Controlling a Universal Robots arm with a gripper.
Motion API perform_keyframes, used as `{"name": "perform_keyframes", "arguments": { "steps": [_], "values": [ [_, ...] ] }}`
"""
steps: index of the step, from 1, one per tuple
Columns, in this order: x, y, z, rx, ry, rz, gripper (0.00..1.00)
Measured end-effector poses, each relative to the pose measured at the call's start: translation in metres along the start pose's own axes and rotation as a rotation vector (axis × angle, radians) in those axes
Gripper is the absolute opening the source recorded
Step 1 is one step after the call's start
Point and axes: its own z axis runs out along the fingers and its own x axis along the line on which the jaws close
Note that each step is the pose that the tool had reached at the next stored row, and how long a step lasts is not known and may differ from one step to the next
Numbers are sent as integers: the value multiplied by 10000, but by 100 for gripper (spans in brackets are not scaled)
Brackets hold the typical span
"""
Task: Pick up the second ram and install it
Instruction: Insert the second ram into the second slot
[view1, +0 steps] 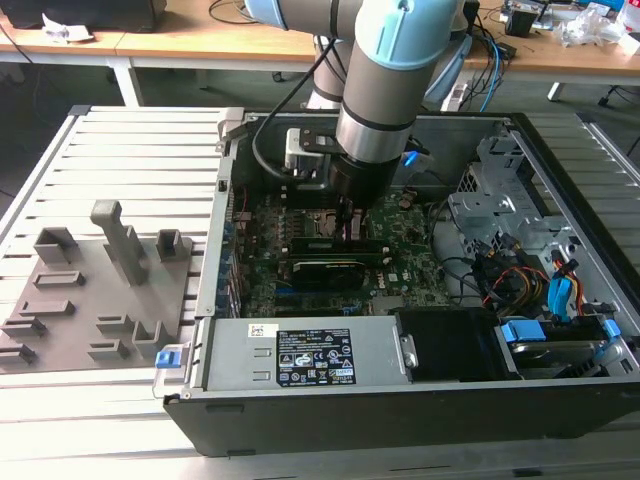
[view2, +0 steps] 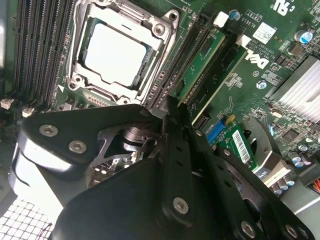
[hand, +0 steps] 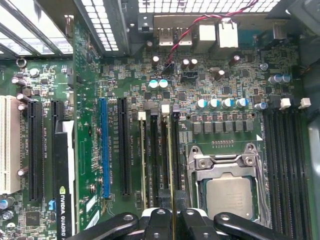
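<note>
Gripper (hand: 172, 220): jaws closed on the second ram (hand: 171, 165), edge-down in its motherboard (hand: 225, 80) slot beside the processor socket.

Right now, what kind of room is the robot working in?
Probably a robotics lab or workshop: an open black computer case sits on a ridged grey metal table, with cluttered wooden desks and cables behind it.

Matt black metal jaws; glossy green motherboard (hand: 210, 90); grey plastic holder tray (view1: 90, 300); ribbed metal table (view1: 140, 150).
</note>
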Motion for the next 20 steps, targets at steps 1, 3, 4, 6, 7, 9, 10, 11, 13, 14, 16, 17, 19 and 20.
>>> {"name": "perform_keyframes", "arguments": {
  "steps": [1, 3, 4, 6, 7, 9, 10, 11, 13, 14, 16, 17, 19, 20],
  "values": [
    [0, 1, 0, 0, 0, 1, 13],
    [2, 1, 0, 0, -2, 3, 13],
    [5, 1, 0, 0, -2, 3, 13],
    [14, 0, 0, 0, -1, 3, 13],
    [15, 0, 0, 0, -1, 3, 13],
    [17, -1, 5, -1, 1, 2, 13],
    [17, -2, 8, -2, 2, 2, 13],
    [17, -4, 14, -2, 1, 2, 13],
    [17, -11, 37, -2, 2, 3, 13],
    [18, -13, 42, -1, 2, 2, 13],
    [17, -14, 45, 0, 0, 3, 13],
    [16, -18, 49, 9, -10, -5, 13],
    [17, -14, 41, -1, 2, 2, 21],
    [10, -8, -24, 0, 1, 3, 21]
  ]
}}
